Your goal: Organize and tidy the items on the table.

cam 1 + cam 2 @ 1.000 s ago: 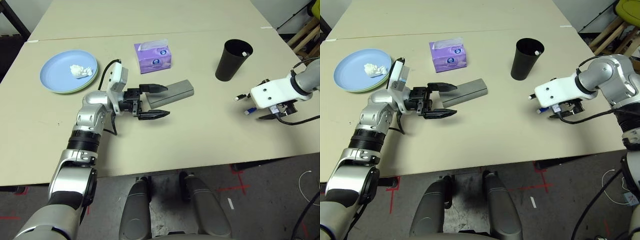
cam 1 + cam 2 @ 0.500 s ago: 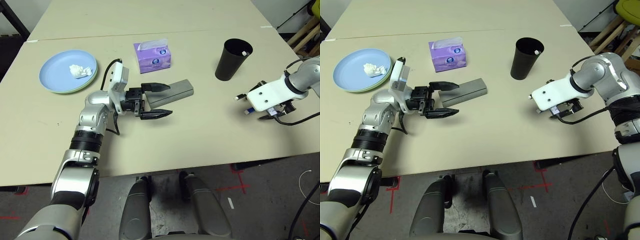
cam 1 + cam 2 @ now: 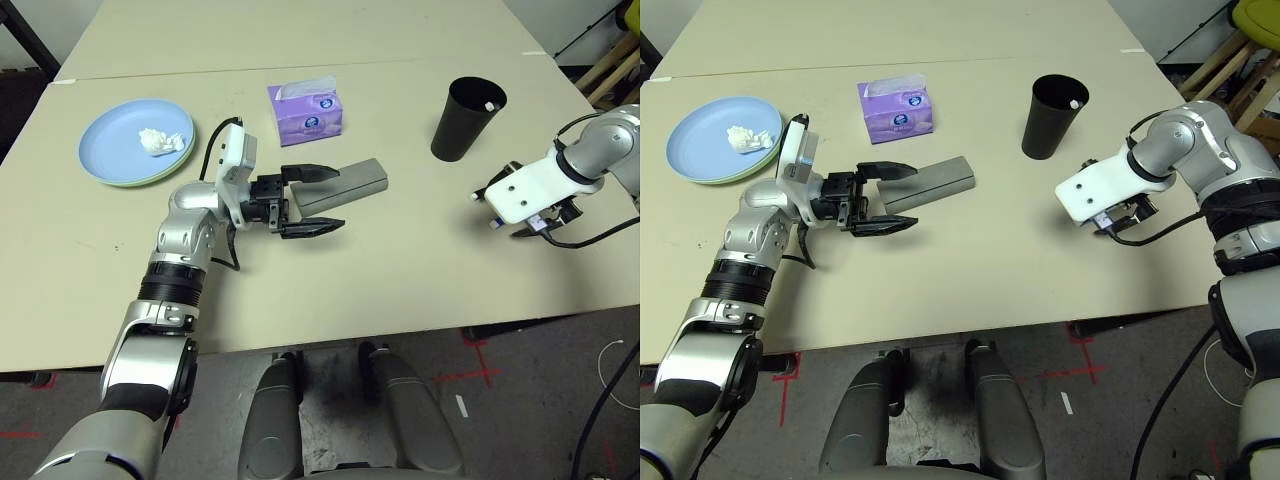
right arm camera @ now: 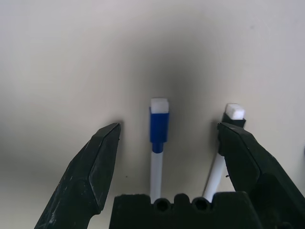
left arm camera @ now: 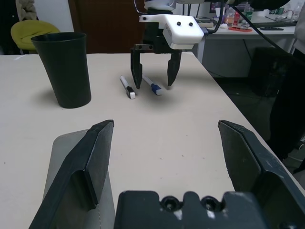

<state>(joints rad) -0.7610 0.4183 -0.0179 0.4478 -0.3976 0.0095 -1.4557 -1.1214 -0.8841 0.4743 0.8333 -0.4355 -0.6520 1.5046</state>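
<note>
Counts on table (image 3: 400,270): two plates (image 3: 135,143) stacked at 10 o'clock with one tissue wad (image 3: 162,142), one black cup (image 3: 466,119) at 2, one grey case (image 3: 345,185) centre, two pens (image 5: 140,87) at 3. Left gripper (image 3: 310,201) open above case end; right gripper (image 4: 164,138) open over blue-capped pen.

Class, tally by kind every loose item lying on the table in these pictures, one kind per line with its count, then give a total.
Plates: 2, light blue plate stacked on pale green plate
Tissue wad: 1
Tissue pack, purple: 1
Glasses case, grey: 1
Cup, black: 1
Pens: 2, blue-capped, black-capped
Total: 8
</note>
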